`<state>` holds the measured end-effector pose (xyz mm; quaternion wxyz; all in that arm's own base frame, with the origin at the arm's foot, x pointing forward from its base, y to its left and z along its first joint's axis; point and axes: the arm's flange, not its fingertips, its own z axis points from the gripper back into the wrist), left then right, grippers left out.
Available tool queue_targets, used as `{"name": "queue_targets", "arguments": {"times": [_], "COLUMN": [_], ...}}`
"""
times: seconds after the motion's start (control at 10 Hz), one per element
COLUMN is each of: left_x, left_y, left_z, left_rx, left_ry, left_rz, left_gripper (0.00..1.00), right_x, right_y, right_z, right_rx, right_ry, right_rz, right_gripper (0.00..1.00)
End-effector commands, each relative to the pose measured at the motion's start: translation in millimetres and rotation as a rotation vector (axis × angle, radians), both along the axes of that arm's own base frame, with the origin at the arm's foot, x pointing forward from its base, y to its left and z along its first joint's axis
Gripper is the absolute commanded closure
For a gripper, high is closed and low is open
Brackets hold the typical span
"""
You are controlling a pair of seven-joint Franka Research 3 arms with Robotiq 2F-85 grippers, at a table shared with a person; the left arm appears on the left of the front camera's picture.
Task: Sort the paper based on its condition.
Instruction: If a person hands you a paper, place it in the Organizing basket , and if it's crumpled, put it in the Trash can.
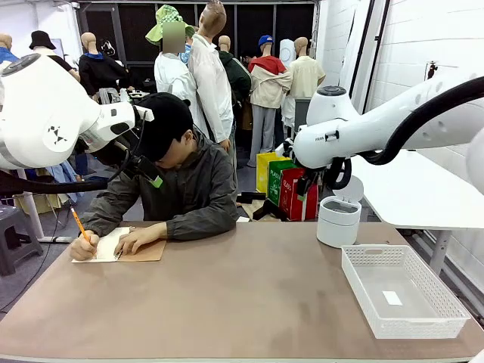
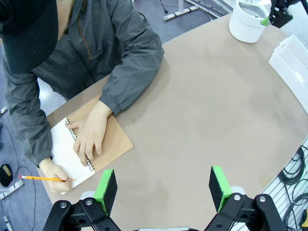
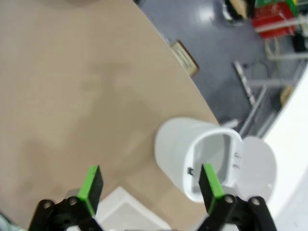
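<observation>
Black left hand (image 2: 162, 176), green pads (image 2: 219, 187); brown notebook (image 2: 118, 142)

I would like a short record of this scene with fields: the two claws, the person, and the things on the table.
left claw: open, above bare table near the notebook
right claw: open, in the air near the bin
person: writing in the notebook with a pencil, other hand flat on it
bin: white, round, lid open
basket: white, on the table's right side
</observation>
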<state>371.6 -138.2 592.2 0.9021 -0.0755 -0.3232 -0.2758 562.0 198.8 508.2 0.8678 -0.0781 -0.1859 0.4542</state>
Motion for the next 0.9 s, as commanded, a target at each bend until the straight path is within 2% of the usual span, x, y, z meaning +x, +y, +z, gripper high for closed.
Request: {"name": "queue_targets", "arguments": {"times": [0.0, 0.4, 0.8], "left_x": [0, 0, 0], "left_y": [1, 1, 1], "left_z": [2, 2, 2], "left_rx": [-0.003, -0.003, -0.003], "left_ry": [-0.002, -0.002, -0.002], "left_rz": [0.001, 0.001, 0.001], "left_gripper": [0.0, 0.0, 0.0], "right_x": [-36, -93, -118], "right_y": [-7, -7, -20], "right_z": [-2, 7, 21], "right_rx": [0.115, 0.312, 0.425], "right_ry": [-0.019, -0.097, -0.14], "right_rz": [0.131, 0.29, 0.325], "right_gripper": [0.0, 0.0, 0.0]}}
